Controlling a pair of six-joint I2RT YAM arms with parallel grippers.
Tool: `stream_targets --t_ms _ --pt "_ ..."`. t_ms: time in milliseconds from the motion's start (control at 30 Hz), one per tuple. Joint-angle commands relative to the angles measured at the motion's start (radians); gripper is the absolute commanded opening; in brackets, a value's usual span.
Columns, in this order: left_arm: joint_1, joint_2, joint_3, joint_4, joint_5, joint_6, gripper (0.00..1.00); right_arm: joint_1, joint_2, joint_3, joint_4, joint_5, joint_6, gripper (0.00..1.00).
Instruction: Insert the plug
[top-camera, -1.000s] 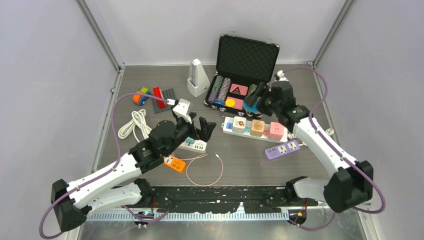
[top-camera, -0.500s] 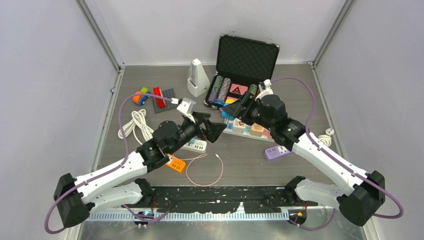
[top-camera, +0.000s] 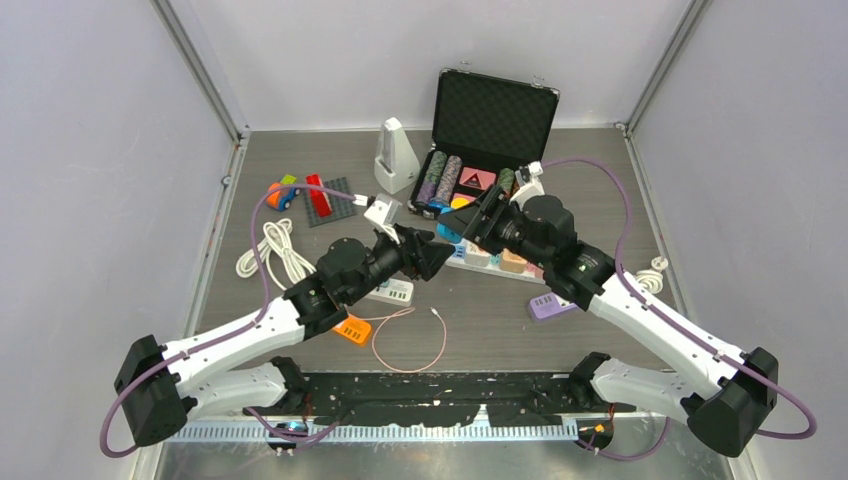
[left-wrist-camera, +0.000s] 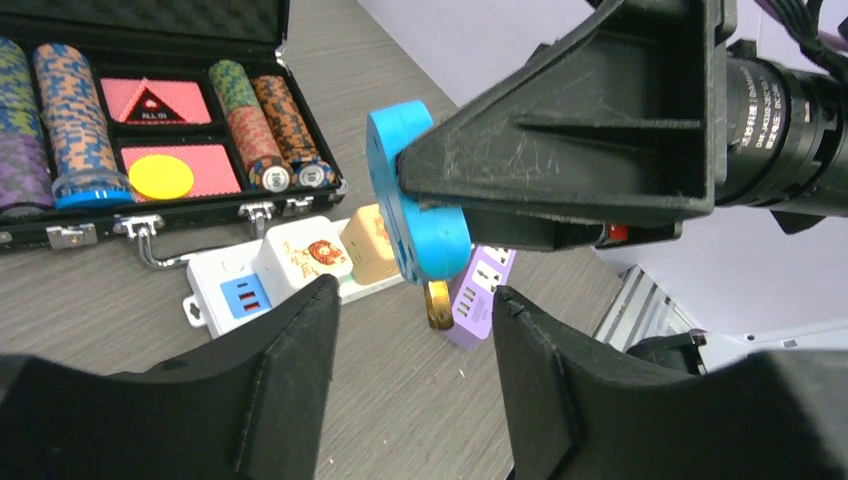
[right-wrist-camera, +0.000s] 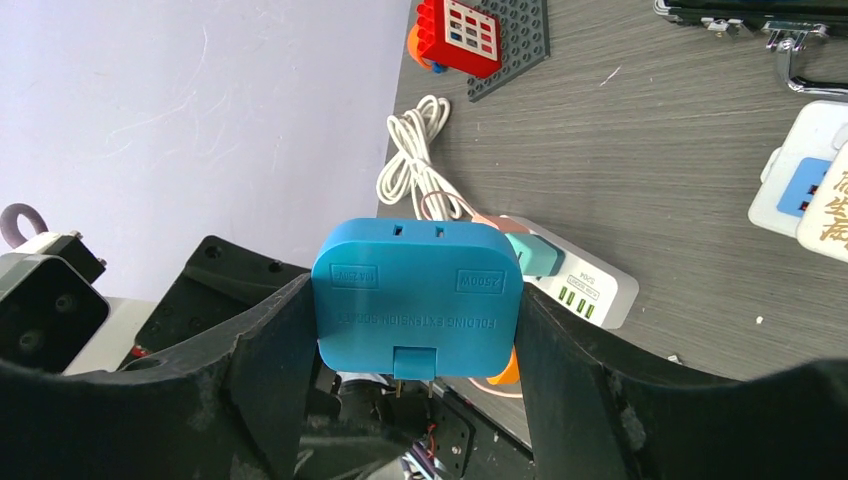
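The plug (right-wrist-camera: 415, 300) is a flat blue block with metal prongs, and my right gripper (right-wrist-camera: 415, 335) is shut on its two sides. It hangs in the air above the table's middle (top-camera: 450, 230). In the left wrist view the blue plug (left-wrist-camera: 415, 200) shows edge-on with a brass prong (left-wrist-camera: 437, 305) pointing down. My left gripper (left-wrist-camera: 415, 370) sits just in front of it, jaws apart, touching nothing. In the top view the left gripper (top-camera: 432, 258) and right gripper (top-camera: 470, 222) nearly meet. Below lie a white power strip (top-camera: 500, 262) with cube adapters and a purple strip (top-camera: 548, 305).
A white strip with green ports (top-camera: 390, 292) lies under the left arm. An open poker-chip case (top-camera: 480, 150), a white metronome (top-camera: 393, 157), toy bricks (top-camera: 315, 195), a coiled white cable (top-camera: 270, 250), an orange tag (top-camera: 350, 328) and a thin cable loop (top-camera: 410, 340) are around.
The right arm swung left and up with the plug. The left arm reached toward it, and its jaws have narrowed while staying apart.
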Motion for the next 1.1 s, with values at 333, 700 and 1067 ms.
stream_targets --t_ms 333,700,1067 --pt "0.006 -0.021 0.054 0.042 -0.076 -0.038 0.48 0.061 -0.019 0.021 0.027 0.038 0.002 0.58" --pt "0.006 -0.009 -0.001 0.167 0.064 0.135 0.0 0.067 -0.046 0.094 -0.106 0.027 -0.114 0.98" --pt "0.006 0.008 -0.124 0.437 0.331 0.5 0.0 0.066 -0.111 0.272 -0.468 -0.024 -0.35 0.95"
